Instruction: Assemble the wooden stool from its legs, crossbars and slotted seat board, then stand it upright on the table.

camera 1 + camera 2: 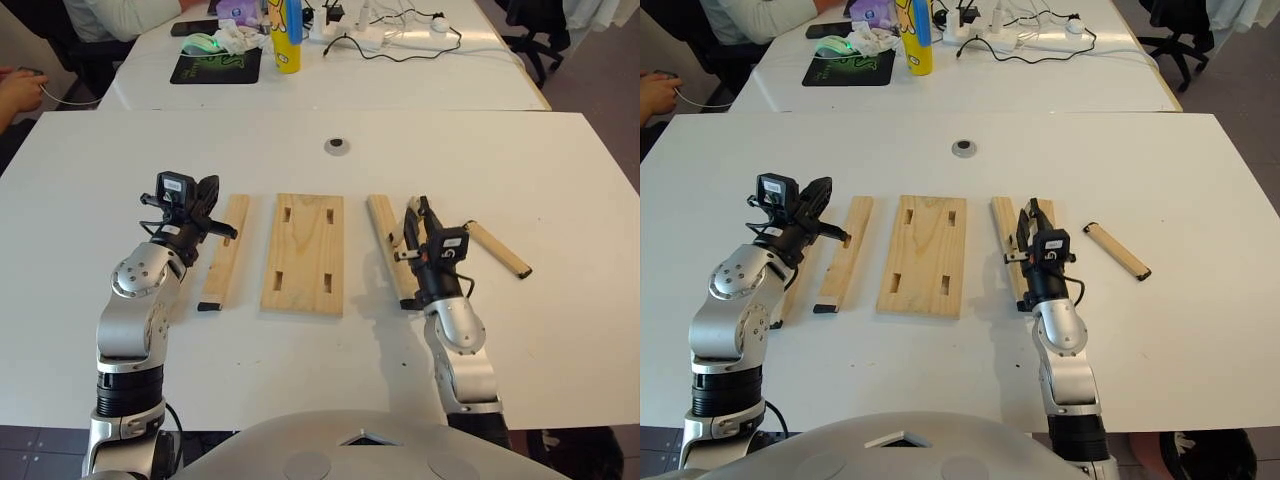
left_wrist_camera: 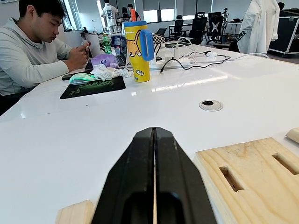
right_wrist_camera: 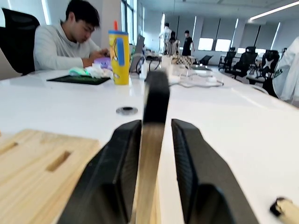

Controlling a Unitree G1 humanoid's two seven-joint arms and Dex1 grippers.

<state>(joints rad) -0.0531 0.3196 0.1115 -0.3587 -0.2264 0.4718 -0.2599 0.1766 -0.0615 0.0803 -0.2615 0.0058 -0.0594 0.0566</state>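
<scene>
The board (image 1: 303,253) lies flat in the middle of the white bench (image 1: 560,180), its four slots facing up. Just to its left, and parallel to it, lies a leg (image 1: 226,250) with a black foot at the near end. The left gripper (image 1: 208,195) hangs just left of that leg's far end. In the left wrist view its jaws are pressed together with only a hairline between them, and they hold nothing.

To the right of the board lies a second leg (image 1: 386,245). Standing up by it is a wooden bar (image 3: 150,140) with a dark top tip. The right gripper (image 1: 415,215) is held level above the bench, around this bar. In the right wrist view its jaws stand parted, one on each side of the bar. One finger (image 3: 117,172) lies against the wood, and a strip of bench shows between the bar and the other.

A short crossbar (image 1: 497,248) lies apart, farther right, at an angle to the rest. A round grommet (image 1: 338,146) sits in the bench beyond the board.

On the desk behind stand a yellow tumbler (image 1: 288,35) with a cartoon figure, a black mouse pad (image 1: 215,65) and a tangle of cables (image 1: 400,35). The small white labels on the wrist cameras and the pad's green print are too small to read.
</scene>
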